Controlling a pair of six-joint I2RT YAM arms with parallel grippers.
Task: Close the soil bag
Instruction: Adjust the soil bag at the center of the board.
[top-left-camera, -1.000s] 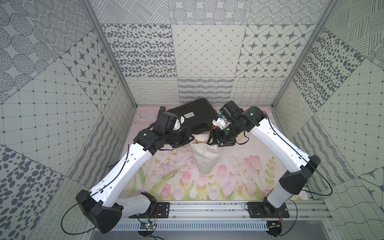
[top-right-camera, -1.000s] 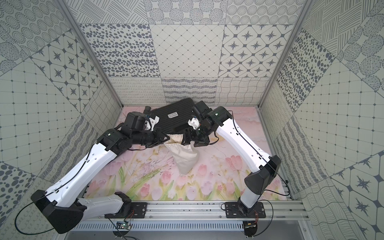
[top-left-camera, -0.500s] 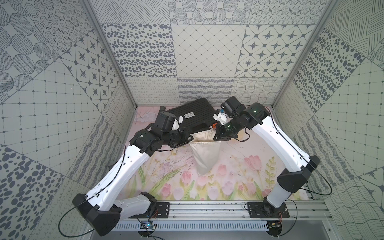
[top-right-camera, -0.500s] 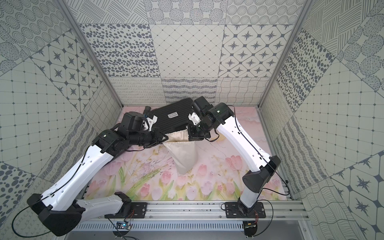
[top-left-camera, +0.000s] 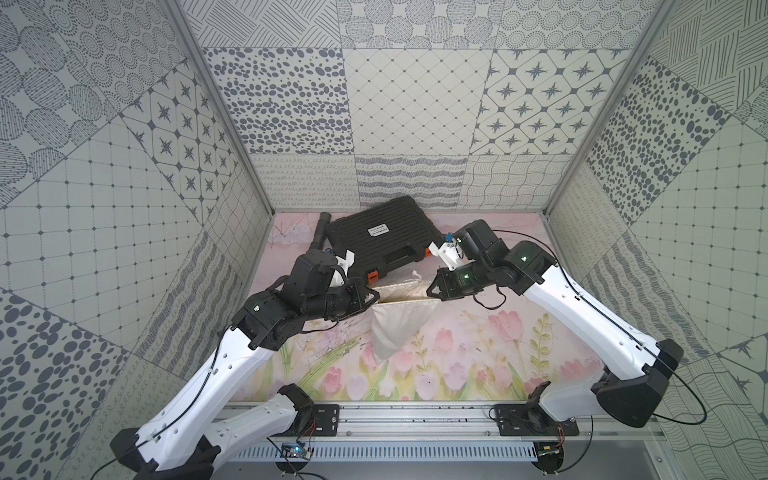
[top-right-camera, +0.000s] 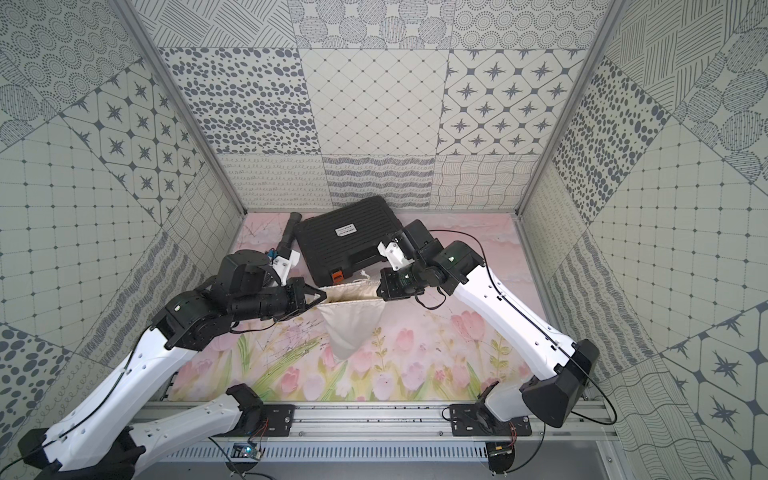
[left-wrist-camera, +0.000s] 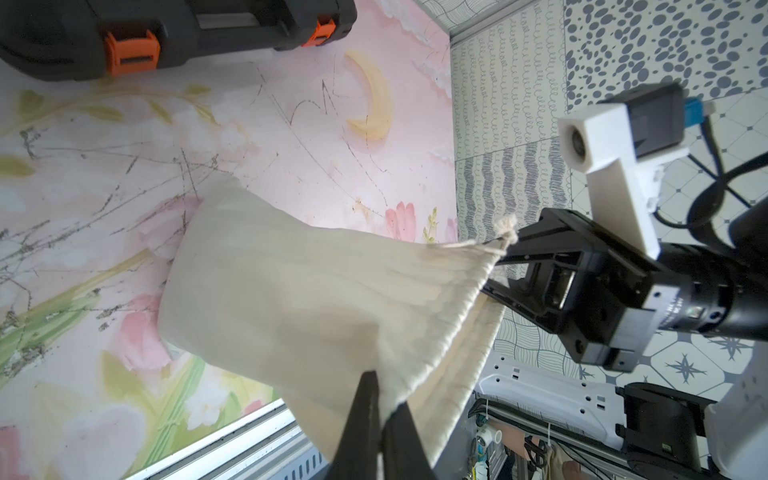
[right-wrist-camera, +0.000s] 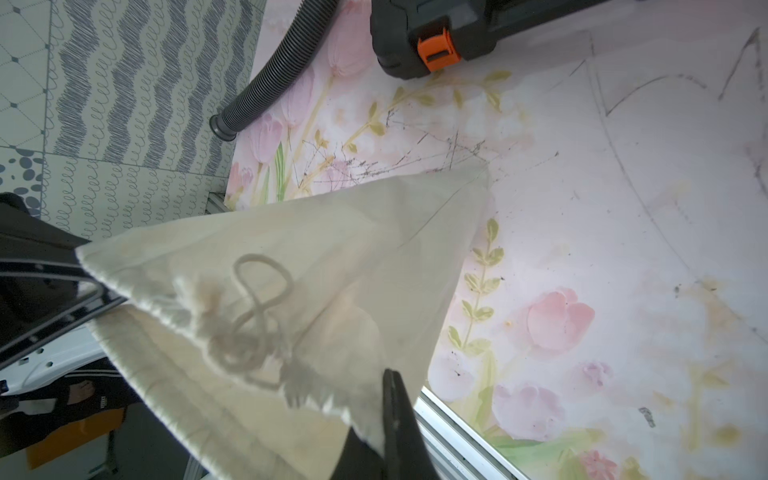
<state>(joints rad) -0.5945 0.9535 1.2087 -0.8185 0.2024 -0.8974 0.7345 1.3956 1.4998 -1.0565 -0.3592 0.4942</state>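
The soil bag (top-left-camera: 399, 328) (top-right-camera: 351, 328) is a cream cloth pouch hanging above the flowered mat, its mouth stretched into a flat line between my two grippers. My left gripper (top-left-camera: 376, 296) (top-right-camera: 324, 296) (left-wrist-camera: 380, 390) is shut on one corner of the mouth hem. At the opposite corner my right gripper (top-left-camera: 432, 289) (top-right-camera: 379, 289) (right-wrist-camera: 384, 399) is shut on the cloth. The bag (left-wrist-camera: 291, 299) (right-wrist-camera: 311, 270) narrows to a point below. A knotted white cord (right-wrist-camera: 262, 291) lies looped on the cloth near the mouth, and its knot (left-wrist-camera: 509, 232) sits beside the right gripper's fingers.
A black ribbed case (top-left-camera: 382, 241) (top-right-camera: 345, 237) with orange latches (right-wrist-camera: 436, 45) lies behind the bag at the back of the mat. A black corrugated hose (top-left-camera: 320, 230) (right-wrist-camera: 270, 79) runs along its left side. Patterned walls enclose the mat on three sides.
The right gripper has shut on the bag's mouth. The left gripper has drawn aside, pulling the mouth taut while the bag still hangs.
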